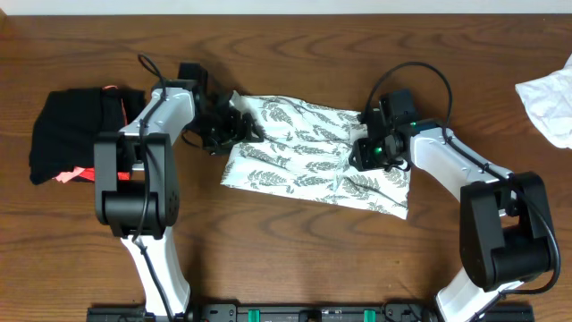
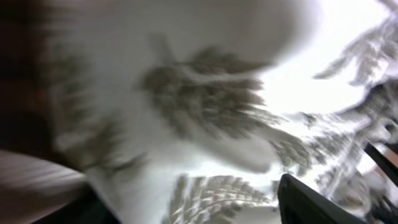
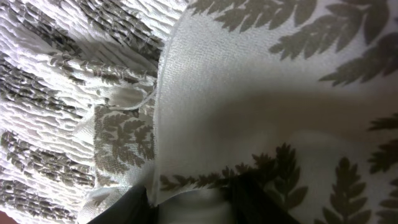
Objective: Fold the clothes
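On the wood-grain counter [image 1: 295,259] lies the dress [image 1: 304,152]; right tool [image 1: 362,156] pinches its 3 o'clock fold; left tool [image 1: 241,130] at 9 o'clock, grip unclear.

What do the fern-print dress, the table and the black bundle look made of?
The dress: thin matte woven fabric, possibly cotton. It creases softly, and the right wrist view shows a ribbed smocked panel beside smooth cloth.
The table: wood or wood-look veneer, with brown grain lines and a slight sheen.
The black bundle: soft dark cloth, crumpled; fibre unclear.
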`<action>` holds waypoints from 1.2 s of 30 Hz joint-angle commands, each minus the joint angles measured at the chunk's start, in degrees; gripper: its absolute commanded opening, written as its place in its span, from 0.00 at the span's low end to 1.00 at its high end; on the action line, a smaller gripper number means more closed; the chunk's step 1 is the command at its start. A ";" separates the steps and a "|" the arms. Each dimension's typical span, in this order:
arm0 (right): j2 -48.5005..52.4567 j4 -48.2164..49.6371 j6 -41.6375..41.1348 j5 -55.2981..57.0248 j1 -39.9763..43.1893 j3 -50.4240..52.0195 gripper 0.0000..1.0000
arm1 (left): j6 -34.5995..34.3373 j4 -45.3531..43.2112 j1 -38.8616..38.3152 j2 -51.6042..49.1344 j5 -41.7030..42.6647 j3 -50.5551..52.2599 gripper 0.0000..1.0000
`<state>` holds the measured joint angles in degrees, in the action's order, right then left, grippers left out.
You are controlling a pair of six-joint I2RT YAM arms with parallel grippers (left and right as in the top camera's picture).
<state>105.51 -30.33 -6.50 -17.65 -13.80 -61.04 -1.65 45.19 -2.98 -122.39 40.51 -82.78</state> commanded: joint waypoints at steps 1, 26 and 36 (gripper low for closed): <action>4.83 -0.74 0.55 0.72 -0.70 2.84 0.37 | 3.93 0.81 -0.66 -4.59 1.49 1.95 0.72; 4.74 1.16 -2.67 0.22 -6.86 1.92 0.41 | 2.89 2.34 9.42 9.31 -5.66 1.84 0.06; 4.74 6.84 -8.94 -1.42 -13.44 0.15 0.43 | 2.89 7.34 9.40 16.31 -5.66 1.84 0.06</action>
<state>107.24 -23.59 -12.40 -20.60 -25.12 -61.98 1.45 51.62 6.02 -109.73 35.73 -80.90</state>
